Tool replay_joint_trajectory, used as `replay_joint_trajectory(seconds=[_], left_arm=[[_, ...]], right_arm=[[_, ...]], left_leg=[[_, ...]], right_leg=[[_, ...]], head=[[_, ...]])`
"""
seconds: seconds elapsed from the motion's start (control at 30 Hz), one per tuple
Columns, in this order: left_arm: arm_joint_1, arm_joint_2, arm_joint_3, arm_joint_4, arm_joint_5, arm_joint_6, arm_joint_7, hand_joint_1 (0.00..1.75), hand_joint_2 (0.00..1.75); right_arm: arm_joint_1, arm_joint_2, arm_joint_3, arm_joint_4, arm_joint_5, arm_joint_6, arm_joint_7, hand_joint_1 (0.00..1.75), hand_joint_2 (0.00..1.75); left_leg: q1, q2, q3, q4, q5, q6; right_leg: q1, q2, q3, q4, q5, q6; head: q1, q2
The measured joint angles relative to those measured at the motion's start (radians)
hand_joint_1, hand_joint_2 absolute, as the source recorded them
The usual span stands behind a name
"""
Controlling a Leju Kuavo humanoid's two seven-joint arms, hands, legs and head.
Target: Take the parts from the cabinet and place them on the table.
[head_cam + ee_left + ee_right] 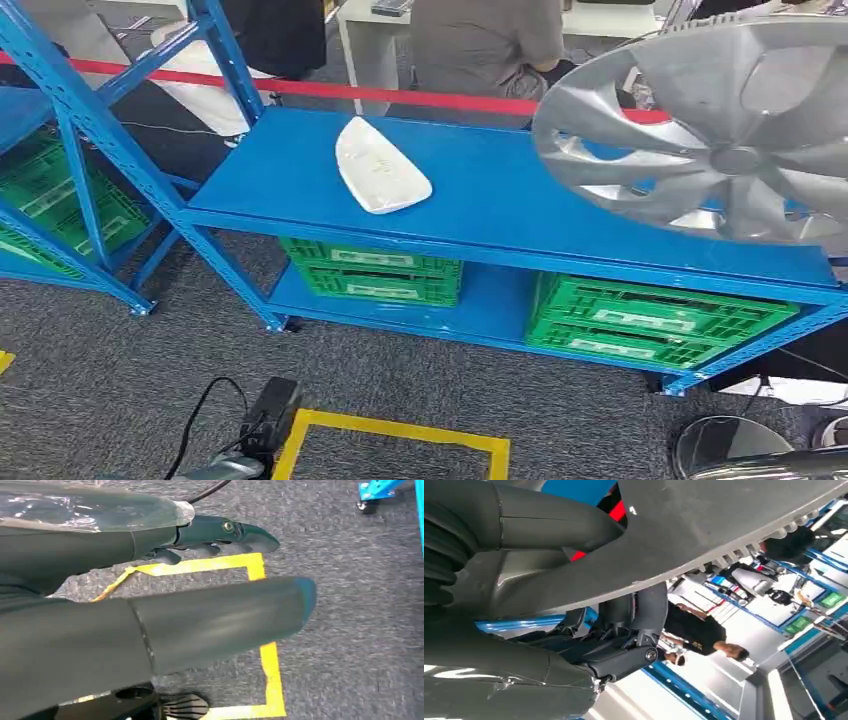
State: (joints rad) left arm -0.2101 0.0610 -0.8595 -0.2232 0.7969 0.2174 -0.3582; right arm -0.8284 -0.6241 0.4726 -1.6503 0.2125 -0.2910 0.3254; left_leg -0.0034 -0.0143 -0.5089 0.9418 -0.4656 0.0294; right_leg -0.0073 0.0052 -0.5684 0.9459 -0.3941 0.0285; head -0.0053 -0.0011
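The blue shelf top [520, 190] has free flat surface between the white curved part [380, 167] and the silver hubcap [715, 130]. The right hand [574, 600] grasps the hubcap by its rim, above the shelf's right end. The left hand [165, 605] hangs loose with fingers apart over grey carpet [350, 605], holding nothing.

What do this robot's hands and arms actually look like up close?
The left hand has a thick, smooth grey thumb with a bluish tip, and darker teal-grey fingers with a small round screw. A shiny clear film covers part of it. The right hand shows a grey ribbed cover, glossy grey shells and dark jointed fingers with a screw. A black cable runs by the left arm.
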Motion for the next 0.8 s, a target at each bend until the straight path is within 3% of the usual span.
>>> replay_joint_trajectory(seconds=[0.13,0.3,0.5,0.67,0.8], left_arm=[[0.000,0.000,0.000,0.000,0.007,0.009,-0.002,0.00,0.00],[0.000,0.000,0.001,0.000,0.020,0.018,-0.011,0.00,0.00],[0.000,-0.003,0.002,0.000,0.030,0.021,-0.016,0.00,0.00],[0.000,-0.005,0.005,0.000,0.032,0.025,-0.018,0.00,0.00],[0.000,-0.006,0.005,0.000,0.029,0.029,-0.011,0.00,0.00]], right_arm=[[0.000,0.000,0.000,-0.001,-0.023,-0.011,0.007,1.75,1.75],[0.000,-0.002,0.002,-0.008,-0.173,-0.014,-0.002,1.75,1.75],[0.000,-0.002,0.018,-0.005,-0.352,-0.010,-0.059,1.75,1.75],[-0.005,-0.002,0.033,-0.003,-0.403,-0.009,-0.077,1.75,1.75],[-0.003,-0.002,0.039,0.001,-0.493,-0.021,-0.149,1.75,1.75]], left_leg=[[0.000,0.000,0.000,0.000,0.000,0.000],[0.000,0.000,0.000,0.000,0.000,0.000],[0.000,0.000,0.000,0.000,0.000,0.000],[0.000,0.000,-0.001,0.000,0.000,0.000],[0.000,0.000,-0.001,0.000,0.000,0.000]], right_leg=[[0.000,0.000,0.000,0.000,0.000,0.000],[0.000,0.000,0.000,0.000,0.000,0.000],[0.000,0.000,0.000,0.000,0.000,0.000],[0.000,0.000,0.000,0.000,0.000,0.000],[0.000,0.000,0.000,0.000,0.000,0.000]], head=[[0.000,0.000],[0.000,0.000],[0.000,0.000],[0.000,0.000],[0.000,0.000]])
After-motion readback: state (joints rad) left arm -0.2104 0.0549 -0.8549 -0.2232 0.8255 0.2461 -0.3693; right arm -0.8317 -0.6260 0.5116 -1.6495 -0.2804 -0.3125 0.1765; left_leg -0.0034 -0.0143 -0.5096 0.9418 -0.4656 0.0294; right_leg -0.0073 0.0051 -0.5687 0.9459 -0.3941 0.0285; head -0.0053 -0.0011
